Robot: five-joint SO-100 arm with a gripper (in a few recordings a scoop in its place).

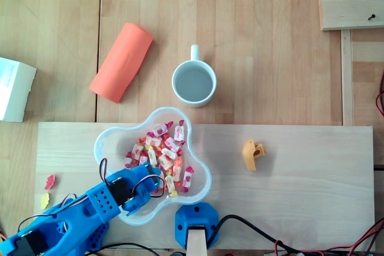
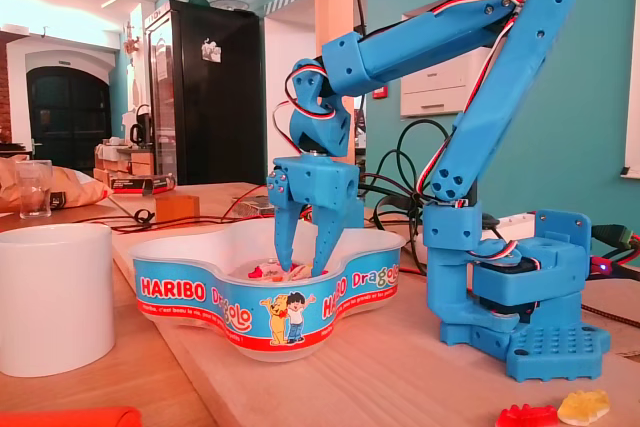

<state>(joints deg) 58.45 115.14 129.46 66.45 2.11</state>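
Observation:
My blue gripper (image 2: 301,265) points straight down into a white, lobed Haribo bowl (image 2: 200,297), its two fingers spread with a clear gap between them. The fingertips (image 2: 322,265) dip below the rim among the wrapped candies (image 2: 268,272). In the overhead view the gripper (image 1: 156,182) reaches in from the lower left, over the near-left part of the bowl (image 1: 108,139). It is above the pile of red, pink and yellow wrapped candies (image 1: 162,151). Nothing shows as gripped between the fingers.
A white mug (image 1: 194,83) stands just behind the bowl, with an orange roll (image 1: 122,62) lying to its left. A small orange part (image 1: 252,154) rests on the wooden board (image 1: 312,178). Two loose gummies (image 1: 48,189) lie by the arm. A blue post foot (image 1: 197,223) stands at the front edge.

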